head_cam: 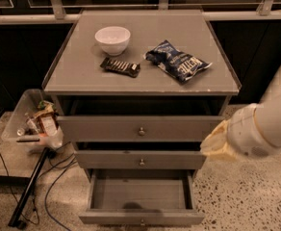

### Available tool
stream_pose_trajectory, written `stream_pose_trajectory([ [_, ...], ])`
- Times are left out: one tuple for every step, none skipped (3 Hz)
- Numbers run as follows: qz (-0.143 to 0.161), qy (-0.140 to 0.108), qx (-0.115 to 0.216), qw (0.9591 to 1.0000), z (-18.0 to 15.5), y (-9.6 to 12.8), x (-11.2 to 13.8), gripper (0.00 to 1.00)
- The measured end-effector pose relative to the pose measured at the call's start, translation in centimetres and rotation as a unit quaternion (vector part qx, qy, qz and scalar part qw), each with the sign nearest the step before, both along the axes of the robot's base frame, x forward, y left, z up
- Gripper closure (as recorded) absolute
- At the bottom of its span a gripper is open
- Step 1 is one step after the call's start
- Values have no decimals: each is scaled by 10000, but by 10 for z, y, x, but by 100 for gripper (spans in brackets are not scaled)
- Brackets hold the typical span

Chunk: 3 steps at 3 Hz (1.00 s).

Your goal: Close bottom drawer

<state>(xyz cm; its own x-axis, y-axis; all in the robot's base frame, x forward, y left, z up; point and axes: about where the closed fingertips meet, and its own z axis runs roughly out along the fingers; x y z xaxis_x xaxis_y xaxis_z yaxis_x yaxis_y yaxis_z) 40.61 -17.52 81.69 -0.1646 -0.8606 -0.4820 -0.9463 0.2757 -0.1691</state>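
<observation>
down low, the shallow grey bottom drawer (140, 195) is open; my cream gripper (215, 145) hangs right; i cannot tell its grip.

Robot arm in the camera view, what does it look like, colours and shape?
The arm is a thick, smooth white tube with a rounded white end. The gripper, at the right of the grey cabinet, is pale cream-yellow. No cables show.
</observation>
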Motion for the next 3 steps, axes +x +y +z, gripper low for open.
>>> stream_pose_trajectory([
  [-214, -29, 174, 9996, -43, 20, -29, 100],
  [-460, -26, 469, 9978, -106, 26, -52, 100],
  [-767, -137, 542, 9955, -160, 17, -39, 100],
])
